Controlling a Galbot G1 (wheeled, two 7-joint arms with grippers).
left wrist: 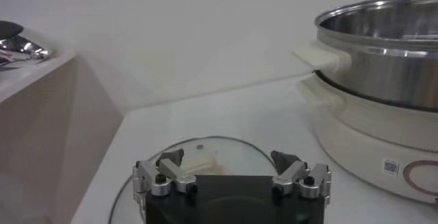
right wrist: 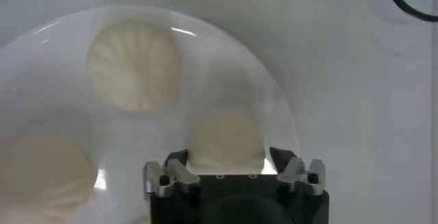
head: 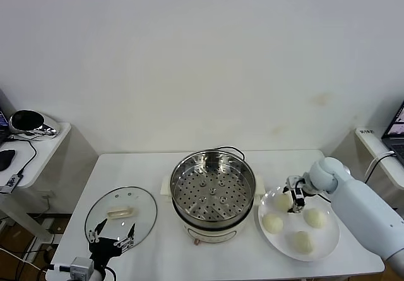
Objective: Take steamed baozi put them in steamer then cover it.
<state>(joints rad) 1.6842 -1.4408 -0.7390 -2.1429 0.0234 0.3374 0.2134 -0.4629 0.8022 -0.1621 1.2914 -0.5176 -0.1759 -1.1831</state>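
Several cream-white baozi lie on a white plate (head: 330, 244) at the right of the table. My right gripper (head: 294, 199) (right wrist: 229, 155) is down on the plate's back edge, fingers starting to close around one baozi (head: 281, 200) (right wrist: 226, 136). Three more baozi (right wrist: 135, 64) (right wrist: 41, 170) lie loose beside it. The steel steamer (head: 213, 189) (left wrist: 383, 61) stands in the middle, uncovered, its perforated tray bare. The glass cover (head: 120, 215) (left wrist: 205, 148) lies flat on the table to its left. My left gripper (head: 112, 238) (left wrist: 229, 158) hovers open over the cover's near edge.
A black cable (head: 230, 149) loops behind the steamer. A side table with a dark round object (head: 28, 122) stands at the far left, and a shelf with a laptop (head: 398, 126) at the far right. The plate sits close to the table's front right edge.
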